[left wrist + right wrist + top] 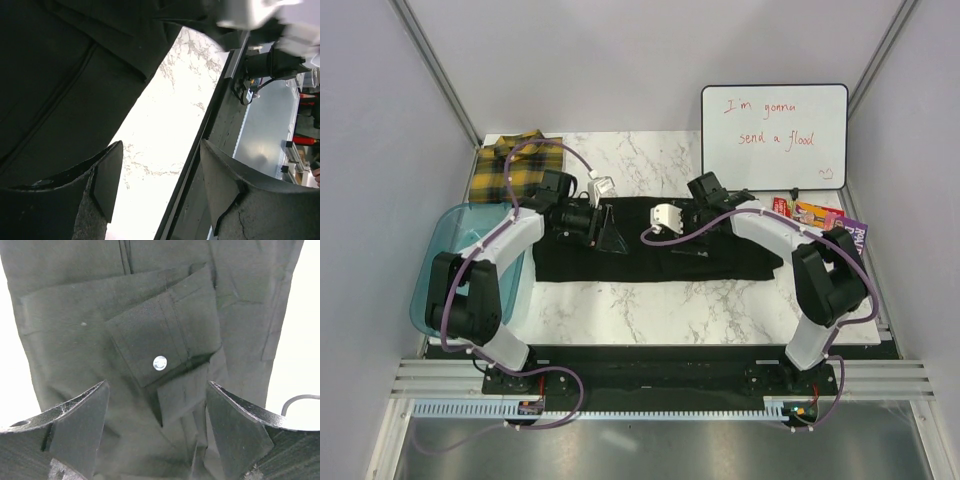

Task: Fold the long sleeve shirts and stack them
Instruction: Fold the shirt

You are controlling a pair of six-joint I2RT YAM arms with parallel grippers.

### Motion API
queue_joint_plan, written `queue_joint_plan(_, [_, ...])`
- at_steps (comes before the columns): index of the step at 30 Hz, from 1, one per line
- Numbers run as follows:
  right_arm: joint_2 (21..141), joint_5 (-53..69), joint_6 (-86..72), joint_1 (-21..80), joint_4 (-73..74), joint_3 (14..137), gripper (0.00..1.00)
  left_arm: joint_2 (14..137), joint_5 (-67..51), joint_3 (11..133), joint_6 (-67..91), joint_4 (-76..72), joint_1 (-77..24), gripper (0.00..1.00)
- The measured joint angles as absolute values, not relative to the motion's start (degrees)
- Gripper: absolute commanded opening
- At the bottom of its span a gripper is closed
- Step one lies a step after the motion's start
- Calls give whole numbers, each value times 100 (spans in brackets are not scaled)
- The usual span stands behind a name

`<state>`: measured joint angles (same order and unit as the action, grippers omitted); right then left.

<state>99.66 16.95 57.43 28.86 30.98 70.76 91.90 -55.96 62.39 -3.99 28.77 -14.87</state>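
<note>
Black shirt (660,252) mid-table, sleeve tucked, fold unfinished; plaid shirt (508,170) waits at 11 o'clock; left gripper (161,144), right gripper (157,385) released, empty.

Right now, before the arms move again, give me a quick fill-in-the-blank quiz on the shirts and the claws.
The plaid shirt lies in the table's far ____ corner.
The left claw and right claw are both ____, gripping nothing.
On the black shirt, the cuff shows one white ____.
Missing words: left; open; button.
</note>
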Motion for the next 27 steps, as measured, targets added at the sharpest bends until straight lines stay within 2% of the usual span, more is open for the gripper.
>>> queue_joint_plan(3, [10158,1594,5955,2904,3035,7074,85,8962,-5594,6239,-423,2897,-1485,71])
queue_joint_plan(6, [10272,1492,6145,2904,2969,7030,76,8792,-5579,6239,-443,2923,-1485,71])
queue_joint_plan(9, [10346,1380,6237,2904,2862,7000,56,8737,-5557,6239,-478,2989,-1483,71])
queue_joint_plan(10, [10359,1343,6248,2904,2823,7000,41,8737,-5555,6239,-484,3004,-1481,71])
queue_joint_plan(12, [10385,1264,6239,2904,2724,7008,27,8737,-5546,6239,-499,3039,-1481,71])
queue_joint_plan(13, [10401,1223,6217,2904,2703,7024,10,8737,-5544,6239,-515,3044,-1481,71])
queue_joint_plan(15, [10418,1177,6213,2895,2674,7063,0,8737,-5511,6239,-539,3070,-1481,71])
queue_joint_plan(22, [10451,1160,5955,2687,2705,7682,0,8656,-5242,6272,-698,3212,-1391,72])
queue_joint_plan(27, [10466,1011,5533,2305,2781,8744,0,8525,-5087,6530,-779,3299,-1184,73])
